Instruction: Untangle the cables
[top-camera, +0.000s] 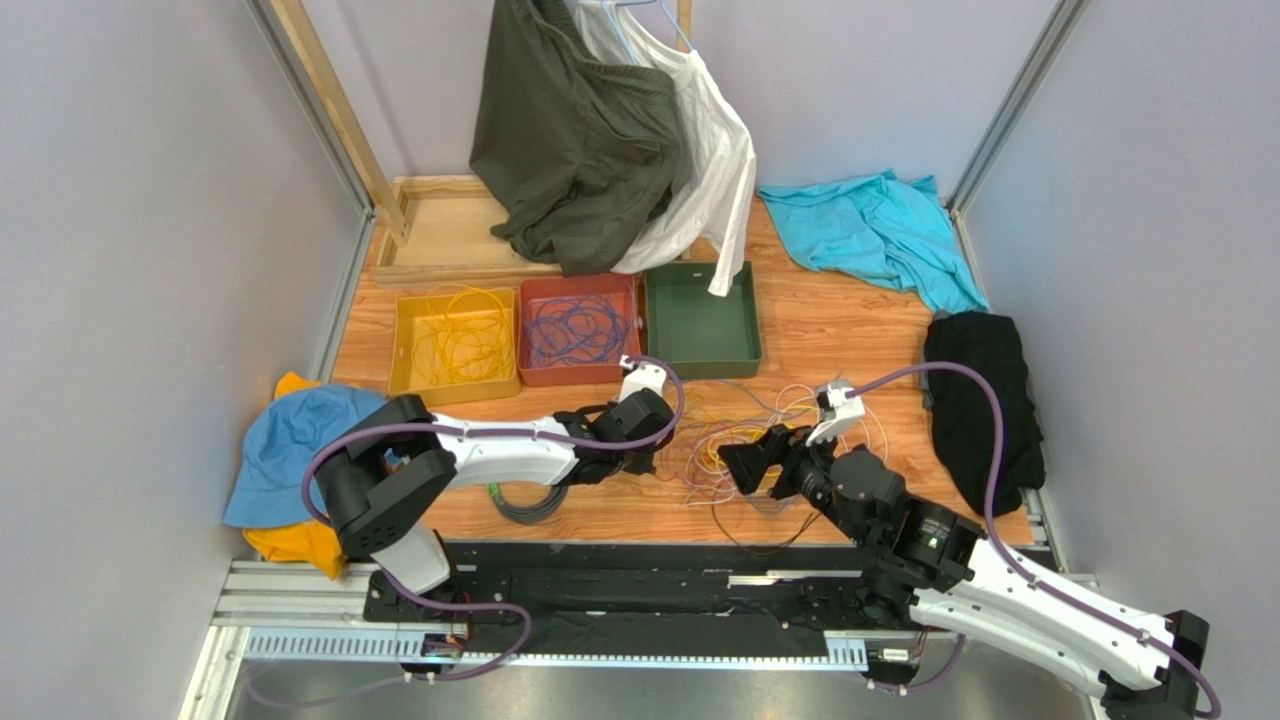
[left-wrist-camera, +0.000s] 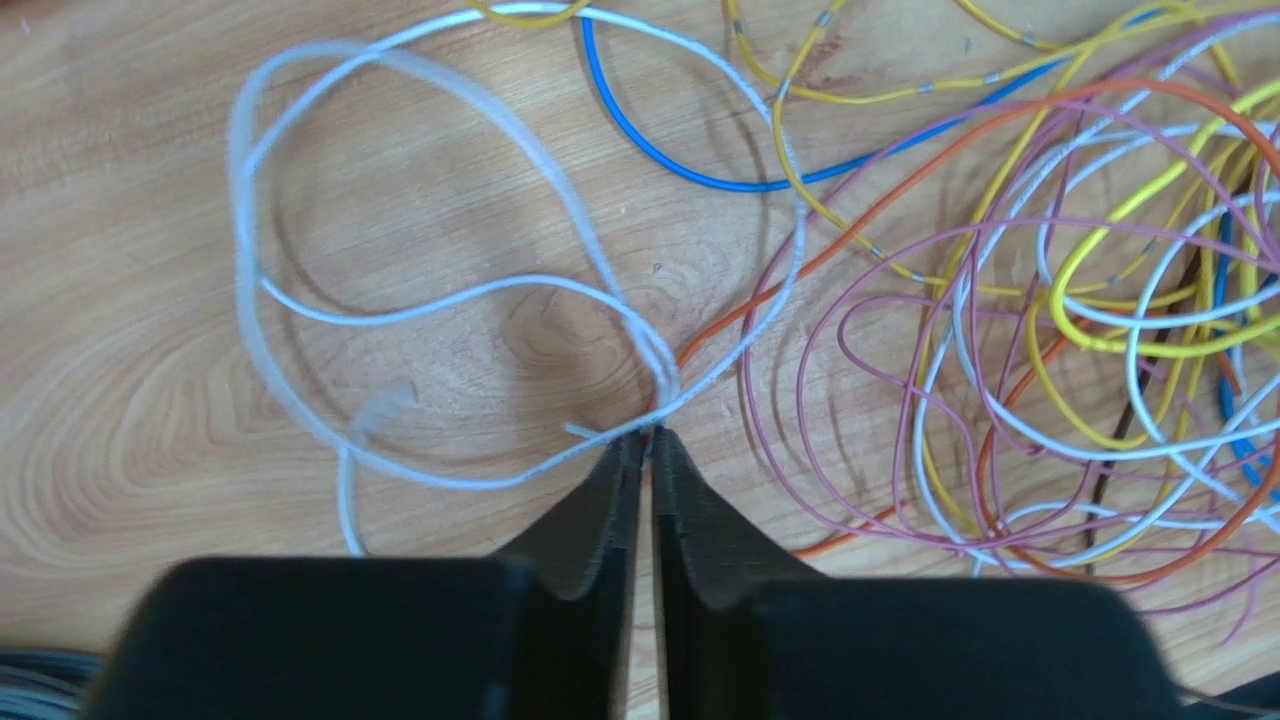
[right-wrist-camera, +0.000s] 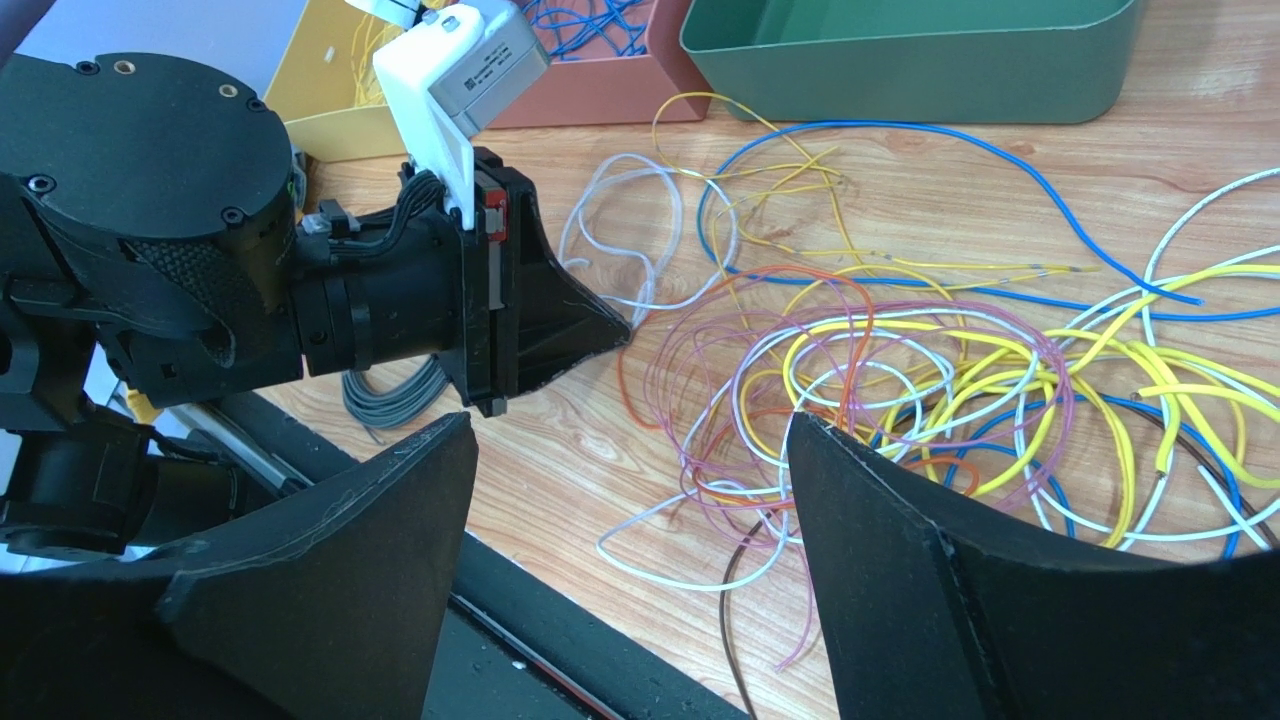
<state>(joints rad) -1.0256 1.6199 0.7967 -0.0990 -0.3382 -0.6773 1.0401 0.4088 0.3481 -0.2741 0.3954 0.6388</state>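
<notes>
A tangle of thin cables (top-camera: 759, 435) in yellow, white, purple, orange and blue lies on the wooden table between the arms; it also shows in the left wrist view (left-wrist-camera: 1052, 300) and the right wrist view (right-wrist-camera: 932, 360). My left gripper (left-wrist-camera: 648, 437) is shut on a looping white cable (left-wrist-camera: 451, 300) at the tangle's left edge; it shows in the top view (top-camera: 672, 428) and the right wrist view (right-wrist-camera: 624, 327). My right gripper (right-wrist-camera: 631, 435) is wide open and empty, well above the tangle's near side, also seen in the top view (top-camera: 751, 458).
A yellow bin (top-camera: 409, 360) with yellow cables, a red bin (top-camera: 529, 360) with purple and blue cables and a green bin (top-camera: 747, 323) stand behind the tangle. A grey cable coil (top-camera: 526, 503) lies under the left arm. Clothes lie around the table's edges.
</notes>
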